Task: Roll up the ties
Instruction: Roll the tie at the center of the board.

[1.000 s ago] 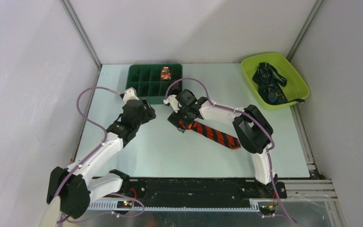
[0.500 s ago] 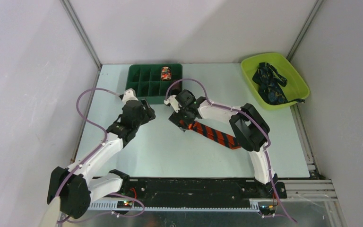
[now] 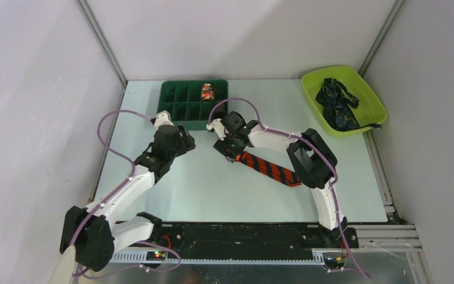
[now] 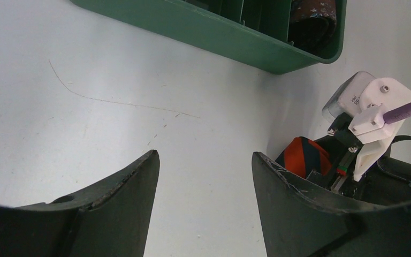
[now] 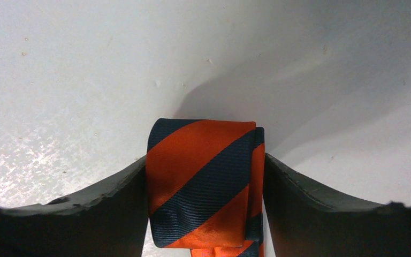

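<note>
— Pale and matt, the surface is seen from above. What is carried on it?

— A green compartment tray is set at the far edge, left of centre. A lime-green basin is placed at the far right corner, and dark navy ties are heaped in it.

— Where is the red-orange tie found?

— The red-orange tie, crossed by dark diagonal stripes, is laid flat near the middle of the surface, running diagonally. Its far-left end is doubled over into a thick fold. That fold is clamped by the right pincer, whose fingers are pressed against both of its sides.

— And the left pincer?

— The left pincer is spread wide with nothing between its fingers. It is held over bare surface, near the tray's near wall and close beside the right pincer.

— Is anything lodged in the tray?

— A small roll of multicoloured fabric is seen in a compartment of the far row.
</note>
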Motion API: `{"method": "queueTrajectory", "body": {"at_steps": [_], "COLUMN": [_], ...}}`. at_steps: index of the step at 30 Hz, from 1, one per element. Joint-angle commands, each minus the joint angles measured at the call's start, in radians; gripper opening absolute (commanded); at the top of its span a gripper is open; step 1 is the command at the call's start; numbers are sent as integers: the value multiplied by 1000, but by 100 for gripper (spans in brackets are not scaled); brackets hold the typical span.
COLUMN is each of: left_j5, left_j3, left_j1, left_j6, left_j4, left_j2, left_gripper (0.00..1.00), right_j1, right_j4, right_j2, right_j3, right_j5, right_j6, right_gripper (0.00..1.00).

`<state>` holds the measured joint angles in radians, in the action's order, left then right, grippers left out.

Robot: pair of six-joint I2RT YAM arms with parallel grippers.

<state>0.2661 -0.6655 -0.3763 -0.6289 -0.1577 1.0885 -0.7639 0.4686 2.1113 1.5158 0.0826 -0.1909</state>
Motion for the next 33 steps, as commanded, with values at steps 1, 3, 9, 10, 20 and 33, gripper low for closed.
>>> {"method": "queueTrajectory", "body": {"at_steps": [1,3,9,10,20,33], "left_j5": [-17,-21,-25,-26,-33,-38], "left_j3": [-3,-3,-7,-7,-16,-33], "left_j1": [9,10,9,8,11,11], "left_j6": [-8,-8,-9,-9,-9,-12], "left_j4": [35,38,40,42,43,44], "left_j2": [7,11,22,23,39,49], "left_gripper": [70,70,70,70,70,70], "right_j1": [5,7,14,16,20,28], "right_j4": [-30,-36,-42,-43,-46,-115], "right_j2": [22,25,31,33,40,-93], "right_j3": [2,-1,-2,-2,-2,-32], "right_j5": [-9,-8,3,7,17,79], "right_j6": [5,9,12,12,19,87], "right_gripper": [67,62,52,51,72,98]}}
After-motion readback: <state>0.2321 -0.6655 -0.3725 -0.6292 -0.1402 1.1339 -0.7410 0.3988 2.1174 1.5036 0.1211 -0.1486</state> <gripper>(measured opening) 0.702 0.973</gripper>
